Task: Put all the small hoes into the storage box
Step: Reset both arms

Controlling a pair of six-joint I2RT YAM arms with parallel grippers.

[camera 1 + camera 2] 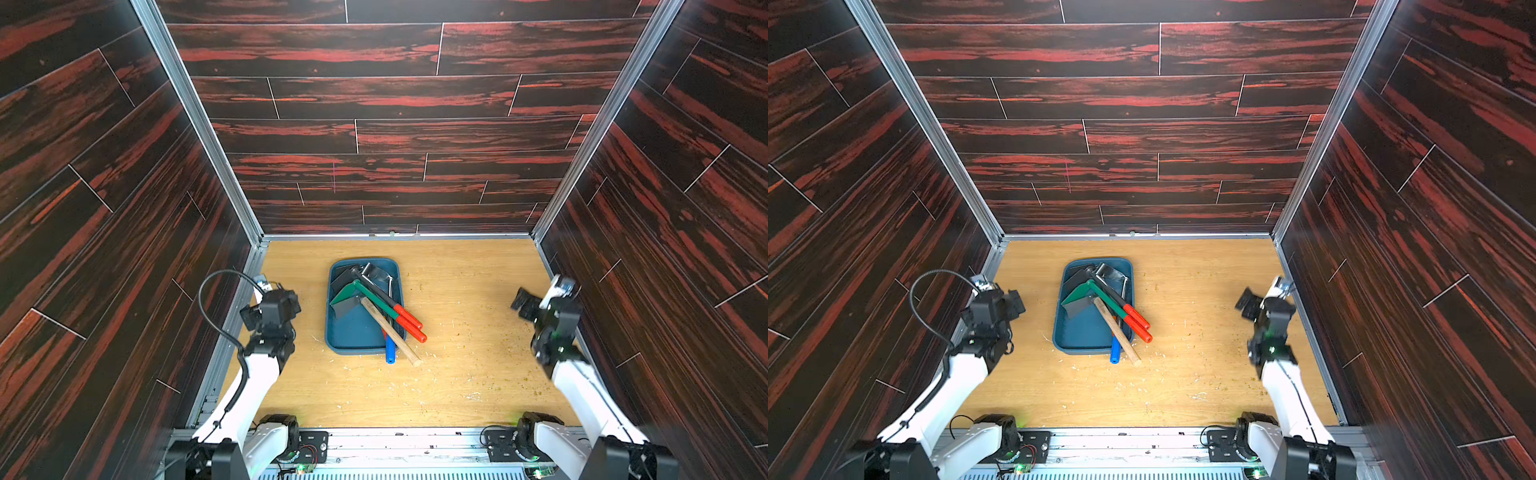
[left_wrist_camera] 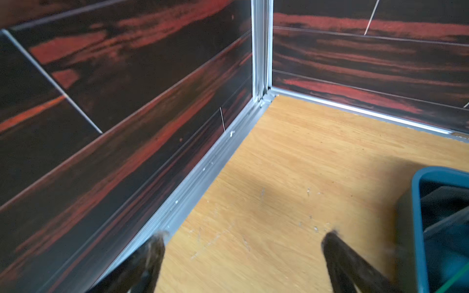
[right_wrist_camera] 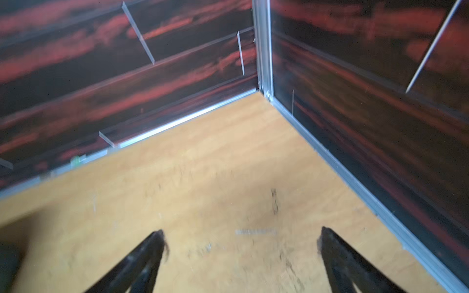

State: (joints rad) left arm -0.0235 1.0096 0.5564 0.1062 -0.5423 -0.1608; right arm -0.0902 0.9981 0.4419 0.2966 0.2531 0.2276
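The teal storage box point(image 1: 353, 334) point(image 1: 1079, 334) lies mid-table in both top views. Several small hoes are piled in it: two with red grips, one green-shafted and one black-shafted, one with a wooden handle point(image 1: 388, 330) point(image 1: 1116, 330), and one with a blue handle point(image 1: 390, 352). Their handle ends stick out over the box's near right rim. My left gripper point(image 1: 266, 291) point(image 2: 243, 236) hovers open and empty by the left wall, with the box's rim point(image 2: 416, 203) beside it. Over by the right wall, the right gripper point(image 1: 557, 286) point(image 3: 241, 233) is open with nothing in it.
Dark wood-pattern walls with aluminium rails point(image 1: 232, 324) close in the table on three sides. Wood chips and crumbs point(image 1: 473, 395) are scattered over the tabletop near the box and toward the front right.
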